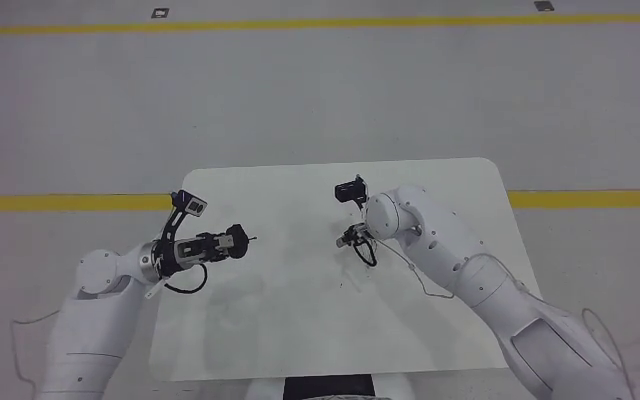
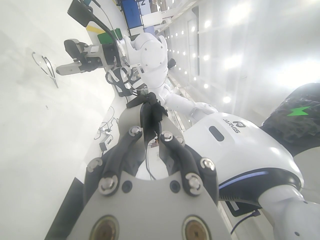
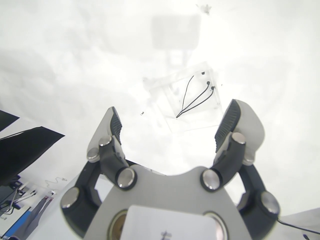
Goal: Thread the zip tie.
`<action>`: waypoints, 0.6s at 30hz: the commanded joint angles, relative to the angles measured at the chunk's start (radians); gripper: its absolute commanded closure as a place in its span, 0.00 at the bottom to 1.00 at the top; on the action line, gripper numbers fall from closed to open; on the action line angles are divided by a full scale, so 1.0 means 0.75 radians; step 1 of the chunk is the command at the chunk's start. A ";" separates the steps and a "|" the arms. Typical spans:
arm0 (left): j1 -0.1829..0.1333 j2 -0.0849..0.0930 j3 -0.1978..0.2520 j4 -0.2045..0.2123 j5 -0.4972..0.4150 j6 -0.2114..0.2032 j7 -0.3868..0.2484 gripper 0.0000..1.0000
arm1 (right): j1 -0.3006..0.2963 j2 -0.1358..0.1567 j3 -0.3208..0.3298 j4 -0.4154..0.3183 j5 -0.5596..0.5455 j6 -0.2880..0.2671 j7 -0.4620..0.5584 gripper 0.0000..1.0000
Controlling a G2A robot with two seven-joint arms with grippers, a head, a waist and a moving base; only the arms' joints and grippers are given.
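Right wrist view: 3 zip ties point(image 3: 200, 97) in 1 clear tray point(image 3: 190, 122); R gripper point(image 3: 173, 116) apart; L gripper point(image 2: 150, 108) clamps 1 tie point(image 2: 147, 156).

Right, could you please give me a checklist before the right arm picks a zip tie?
1. Is the right gripper open: ok.
2. Are the zip ties lying in the clear tray: ok.
3. Is the clear tray in front of the right gripper: ok.
4. Is the left gripper shut: ok.
5. Does the left gripper hold a tie: ok.
6. Is any tie in the tray threaded: not ok.
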 commanded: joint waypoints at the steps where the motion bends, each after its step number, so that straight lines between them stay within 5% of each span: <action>1: 0.000 0.000 0.000 0.000 0.000 0.000 0.000 1.00 | -0.007 0.002 0.011 -0.011 -0.030 0.000 0.010 0.40; 2: 0.000 0.000 0.000 0.000 0.000 0.000 0.000 1.00 | -0.014 0.003 0.020 -0.019 -0.045 0.000 0.017 0.53; 5: 0.000 0.000 0.000 0.000 0.000 0.000 0.000 1.00 | -0.032 0.005 0.036 -0.037 -0.084 0.000 0.036 0.62; 18: 0.000 0.000 0.000 0.000 0.000 0.000 0.000 1.00 | -0.098 -0.020 0.060 -0.009 -0.153 0.000 0.033 0.71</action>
